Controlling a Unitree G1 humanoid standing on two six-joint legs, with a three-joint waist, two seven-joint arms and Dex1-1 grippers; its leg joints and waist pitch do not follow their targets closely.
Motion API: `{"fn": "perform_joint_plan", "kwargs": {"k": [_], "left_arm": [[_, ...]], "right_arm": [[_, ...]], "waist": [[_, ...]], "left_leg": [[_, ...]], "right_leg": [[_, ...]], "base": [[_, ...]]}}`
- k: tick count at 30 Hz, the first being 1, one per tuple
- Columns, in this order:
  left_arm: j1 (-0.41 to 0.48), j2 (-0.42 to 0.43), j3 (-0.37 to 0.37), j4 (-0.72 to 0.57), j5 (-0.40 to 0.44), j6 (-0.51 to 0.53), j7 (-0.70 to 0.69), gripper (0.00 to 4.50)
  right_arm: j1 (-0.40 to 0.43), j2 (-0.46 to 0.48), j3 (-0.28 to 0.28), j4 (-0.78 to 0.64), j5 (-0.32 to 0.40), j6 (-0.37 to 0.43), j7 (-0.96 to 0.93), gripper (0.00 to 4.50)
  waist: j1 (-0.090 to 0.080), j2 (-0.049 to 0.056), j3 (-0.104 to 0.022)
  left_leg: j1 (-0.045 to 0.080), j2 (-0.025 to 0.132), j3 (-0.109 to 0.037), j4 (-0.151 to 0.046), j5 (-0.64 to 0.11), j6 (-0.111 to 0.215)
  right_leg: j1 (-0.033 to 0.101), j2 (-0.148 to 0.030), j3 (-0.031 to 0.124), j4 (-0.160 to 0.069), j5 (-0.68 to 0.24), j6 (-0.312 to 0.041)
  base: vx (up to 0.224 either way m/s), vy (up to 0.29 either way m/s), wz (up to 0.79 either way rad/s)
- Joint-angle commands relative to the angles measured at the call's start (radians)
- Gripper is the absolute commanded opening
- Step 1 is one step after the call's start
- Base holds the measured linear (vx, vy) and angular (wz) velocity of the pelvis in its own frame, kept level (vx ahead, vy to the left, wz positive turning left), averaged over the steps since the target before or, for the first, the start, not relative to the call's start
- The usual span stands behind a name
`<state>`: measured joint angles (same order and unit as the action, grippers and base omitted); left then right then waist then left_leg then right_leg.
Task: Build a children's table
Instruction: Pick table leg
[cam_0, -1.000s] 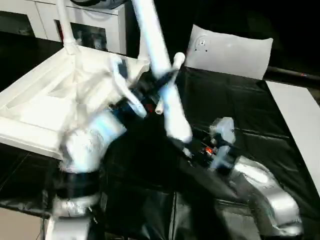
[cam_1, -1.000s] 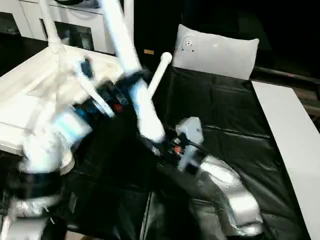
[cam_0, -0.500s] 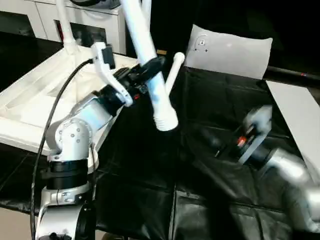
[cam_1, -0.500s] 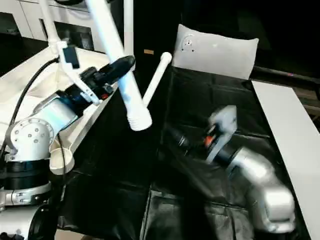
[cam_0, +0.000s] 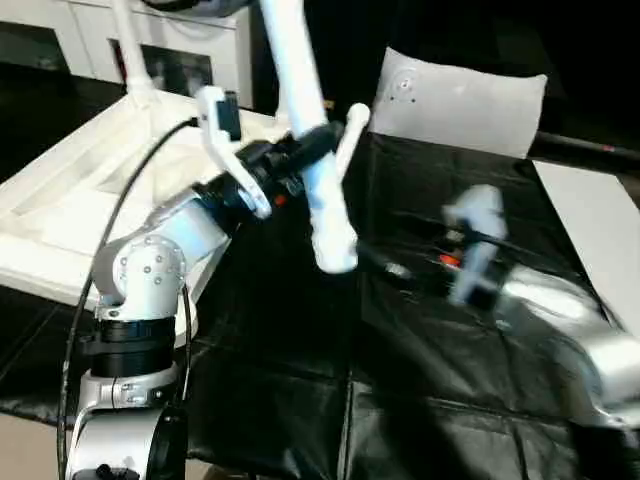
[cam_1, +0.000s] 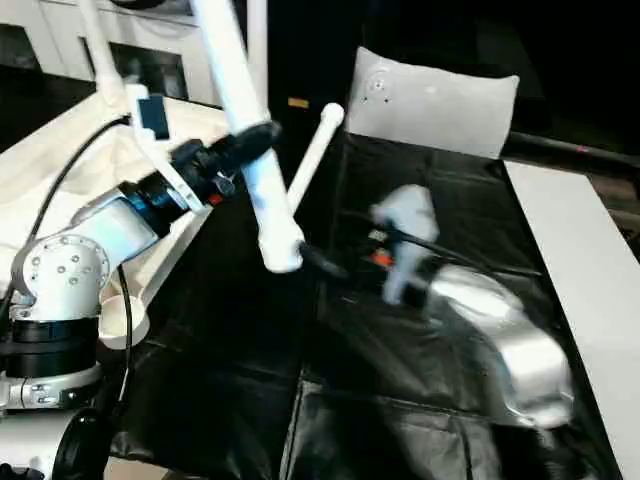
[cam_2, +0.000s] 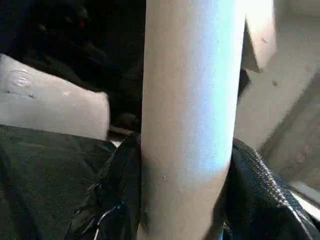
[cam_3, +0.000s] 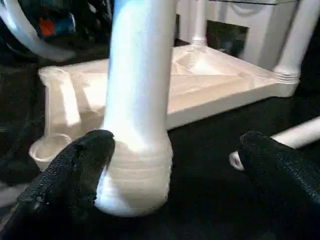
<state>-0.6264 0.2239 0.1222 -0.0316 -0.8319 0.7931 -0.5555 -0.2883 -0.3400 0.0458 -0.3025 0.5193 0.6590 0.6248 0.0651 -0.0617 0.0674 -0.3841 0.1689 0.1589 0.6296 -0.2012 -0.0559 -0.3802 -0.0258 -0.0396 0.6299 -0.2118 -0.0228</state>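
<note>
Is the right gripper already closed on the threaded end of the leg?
No, the right gripper is open, its fingers spread either side of the leg.

Before me a black sheet (cam_0: 450, 400), creased and glossy, covers the work surface. At its far edge lies a white pillow-like slab (cam_0: 460, 105), and beyond it all is dark. On my far left stands a white cabinet (cam_0: 160, 40) with dark compartments. A pale strip (cam_0: 600, 220) runs along my right.

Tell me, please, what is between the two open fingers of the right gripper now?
In the right wrist view, the ribbed lower end of the held leg stands between the fingers of the right gripper, beside one finger; black cover lies behind.
</note>
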Motion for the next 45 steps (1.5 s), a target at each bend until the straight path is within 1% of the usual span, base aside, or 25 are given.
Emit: {"fn": "perform_joint_plan", "kwargs": {"k": [1,2,3,4,6,7,8,9,10,12,14,15,16,18,20,21,22,23,24,25,27,30,32,37,45], "left_arm": [[0.000,0.018,-0.034,-0.043,-0.031,0.030,-0.082,1.90],[0.003,0.043,-0.044,-0.044,-0.046,0.046,-0.137,1.90],[0.002,0.061,-0.052,-0.041,-0.050,0.053,-0.175,1.90],[0.001,0.074,-0.059,-0.039,-0.051,0.055,-0.206,1.90],[-0.011,0.095,-0.065,-0.031,-0.068,0.062,-0.280,1.90],[-0.029,0.106,-0.064,-0.022,-0.092,0.076,-0.339,1.90],[-0.035,0.110,-0.064,-0.019,-0.101,0.081,-0.360,1.90],[-0.046,0.117,-0.065,-0.012,-0.115,0.089,-0.388,1.89],[-0.057,0.124,-0.070,-0.007,-0.124,0.095,-0.416,1.89],[-0.075,0.136,-0.081,-0.002,-0.142,0.108,-0.471,1.89],[-0.090,0.138,-0.089,0.005,-0.152,0.115,-0.505,1.89],[-0.098,0.139,-0.097,0.008,-0.156,0.120,-0.521,1.89],[-0.104,0.140,-0.106,0.008,-0.153,0.123,-0.539,1.89],[-0.107,0.141,-0.113,0.008,-0.150,0.124,-0.551,1.89],[-0.113,0.141,-0.145,0.020,-0.113,0.105,-0.575,1.89],[-0.113,0.141,-0.152,0.022,-0.103,0.098,-0.580,1.89],[-0.113,0.141,-0.156,0.024,-0.096,0.094,-0.581,1.89],[-0.113,0.139,-0.158,0.027,-0.092,0.091,-0.581,1.89],[-0.115,0.134,-0.157,0.032,-0.088,0.089,-0.583,1.89],[-0.116,0.133,-0.157,0.033,-0.087,0.089,-0.585,1.89],[-0.118,0.131,-0.157,0.038,-0.084,0.086,-0.591,1.89],[-0.120,0.130,-0.164,0.042,-0.078,0.077,-0.601,1.89],[-0.120,0.129,-0.170,0.045,-0.073,0.069,-0.609,1.89],[-0.118,0.121,-0.179,0.047,-0.055,0.059,-0.620,1.89],[-0.115,0.117,-0.179,0.053,-0.030,0.036,-0.606,1.89]], "right_arm": [[-0.020,-0.001,-0.027,-0.006,0.059,0.045,0.013,4.50],[-0.035,0.000,-0.045,-0.006,0.105,0.078,0.030,4.50],[-0.043,-0.007,-0.050,-0.006,0.131,0.096,0.053,4.50],[-0.050,-0.015,-0.050,-0.006,0.148,0.109,0.075,4.50],[-0.059,-0.055,-0.033,-0.001,0.172,0.128,0.156,4.50],[-0.066,-0.092,-0.014,0.006,0.188,0.143,0.229,4.50],[-0.069,-0.105,-0.008,0.009,0.194,0.148,0.256,4.50],[-0.075,-0.122,0.003,0.014,0.201,0.154,0.288,4.32],[-0.083,-0.135,0.013,0.022,0.206,0.160,0.314,4.21],[-0.100,-0.149,0.027,0.044,0.214,0.176,0.342,4.11],[-0.118,-0.151,0.039,0.069,0.213,0.177,0.358,4.03],[-0.129,-0.152,0.049,0.087,0.210,0.177,0.372,3.76],[-0.137,-0.153,0.057,0.102,0.207,0.174,0.385,3.70],[-0.141,-0.154,0.063,0.110,0.205,0.173,0.394,3.66],[-0.156,-0.141,0.064,0.132,0.245,0.195,0.439,3.42],[-0.160,-0.135,0.062,0.135,0.256,0.202,0.445,3.42],[-0.161,-0.131,0.061,0.135,0.262,0.206,0.446,3.30],[-0.162,-0.126,0.061,0.134,0.267,0.210,0.445,3.21],[-0.163,-0.119,0.071,0.136,0.265,0.206,0.442,3.05],[-0.162,-0.116,0.078,0.137,0.261,0.203,0.440,2.95],[-0.163,-0.111,0.088,0.143,0.255,0.198,0.440,2.77],[-0.165,-0.103,0.096,0.149,0.252,0.196,0.441,2.60],[-0.165,-0.096,0.096,0.152,0.256,0.201,0.445,2.33],[-0.159,-0.089,0.096,0.151,0.261,0.204,0.446,2.10],[-0.145,-0.086,0.098,0.151,0.255,0.195,0.446,2.04]], "waist": [[0.003,0.011,-0.063],[0.003,0.011,-0.063],[0.004,0.014,-0.063],[0.003,0.014,-0.063],[0.006,0.013,-0.062],[0.010,0.011,-0.063],[0.012,0.010,-0.062],[0.017,0.011,-0.061],[0.018,0.009,-0.062],[0.025,0.009,-0.062],[0.025,0.005,-0.062],[0.026,0.005,-0.062],[0.027,0.005,-0.062],[0.028,0.005,-0.063],[0.028,0.002,-0.064],[0.030,0.003,-0.065],[0.033,0.003,-0.066],[0.032,0.000,-0.066],[0.032,0.000,-0.067],[0.031,-0.003,-0.067],[0.031,0.000,-0.067],[0.031,-0.001,-0.066],[0.031,0.001,-0.066],[0.032,0.001,-0.067],[0.032,-0.003,-0.066]], "left_leg": [[0.023,0.066,-0.020,-0.088,-0.102,-0.015],[0.024,0.063,-0.019,-0.088,-0.102,-0.011],[0.023,0.062,-0.019,-0.089,-0.099,-0.012],[0.024,0.061,-0.018,-0.088,-0.103,-0.013],[0.024,0.063,-0.016,-0.090,-0.112,-0.020],[0.024,0.062,-0.015,-0.088,-0.114,-0.017],[0.022,0.060,-0.015,-0.088,-0.110,-0.015],[0.023,0.062,-0.014,-0.088,-0.108,-0.014],[0.022,0.062,-0.015,-0.088,-0.105,-0.013],[0.023,0.062,-0.014,-0.087,-0.103,-0.008],[0.023,0.064,-0.015,-0.088,-0.103,-0.010],[0.023,0.064,-0.014,-0.088,-0.103,-0.013],[0.024,0.063,-0.014,-0.087,-0.105,-0.013],[0.022,0.064,-0.014,-0.087,-0.101,-0.014],[0.023,0.064,-0.014,-0.087,-0.092,-0.008],[0.021,0.064,-0.014,-0.087,-0.088,-0.005],[0.023,0.065,-0.014,-0.086,-0.080,-0.004],[0.022,0.065,-0.014,-0.086,-0.077,-0.004],[0.022,0.066,-0.014,-0.087,-0.072,-0.005],[0.021,0.065,-0.013,-0.086,-0.071,-0.006],[0.022,0.064,-0.013,-0.086,-0.073,-0.007],[0.022,0.064,-0.013,-0.086,-0.076,-0.010],[0.021,0.064,-0.013,-0.086,-0.076,-0.010],[0.021,0.065,-0.014,-0.087,-0.072,-0.011],[0.022,0.065,-0.013,-0.087,-0.079,-0.009]], "right_leg": [[0.039,-0.113,0.056,-0.072,-0.144,-0.166],[0.039,-0.112,0.056,-0.074,-0.145,-0.166],[0.040,-0.112,0.056,-0.072,-0.149,-0.165],[0.039,-0.112,0.056,-0.075,-0.154,-0.164],[0.039,-0.112,0.056,-0.077,-0.167,-0.162],[0.043,-0.113,0.056,-0.078,-0.175,-0.160],[0.045,-0.112,0.056,-0.077,-0.179,-0.158],[0.042,-0.114,0.057,-0.078,-0.180,-0.158],[0.043,-0.115,0.057,-0.078,-0.181,-0.158],[0.041,-0.116,0.056,-0.078,-0.193,-0.168],[0.041,-0.116,0.054,-0.077,-0.201,-0.168],[0.040,-0.118,0.055,-0.078,-0.210,-0.167],[0.039,-0.117,0.054,-0.078,-0.216,-0.168],[0.041,-0.118,0.055,-0.078,-0.220,-0.165],[0.041,-0.117,0.053,-0.077,-0.205,-0.166],[0.042,-0.119,0.054,-0.077,-0.199,-0.168],[0.041,-0.118,0.053,-0.074,-0.187,-0.170],[0.041,-0.117,0.053,-0.074,-0.181,-0.172],[0.042,-0.118,0.052,-0.072,-0.171,-0.174],[0.043,-0.120,0.052,-0.073,-0.169,-0.177],[0.042,-0.120,0.053,-0.074,-0.176,-0.176],[0.042,-0.119,0.052,-0.075,-0.190,-0.169],[0.042,-0.119,0.052,-0.075,-0.190,-0.168],[0.043,-0.118,0.052,-0.073,-0.176,-0.171],[0.042,-0.120,0.052,-0.075,-0.192,-0.169]], "base": [[0.000,0.000,0.00],[0.000,0.000,0.00],[0.000,0.000,0.00],[0.000,0.000,0.00],[0.000,0.000,0.00],[0.000,0.000,0.00],[0.000,0.000,0.00],[0.000,0.000,0.00],[0.000,0.000,0.00],[0.000,0.000,0.00],[0.000,0.000,0.00],[0.000,0.000,0.00],[0.000,0.000,0.00],[0.000,0.000,0.00],[0.000,0.000,0.00],[0.000,0.000,0.00],[0.000,0.000,0.00],[0.000,0.000,0.00],[0.000,0.000,0.00],[0.000,0.000,0.00],[0.000,0.000,0.00],[0.000,0.000,0.00],[0.000,0.000,0.00],[0.000,0.000,0.00],[0.000,0.000,0.00]]}}
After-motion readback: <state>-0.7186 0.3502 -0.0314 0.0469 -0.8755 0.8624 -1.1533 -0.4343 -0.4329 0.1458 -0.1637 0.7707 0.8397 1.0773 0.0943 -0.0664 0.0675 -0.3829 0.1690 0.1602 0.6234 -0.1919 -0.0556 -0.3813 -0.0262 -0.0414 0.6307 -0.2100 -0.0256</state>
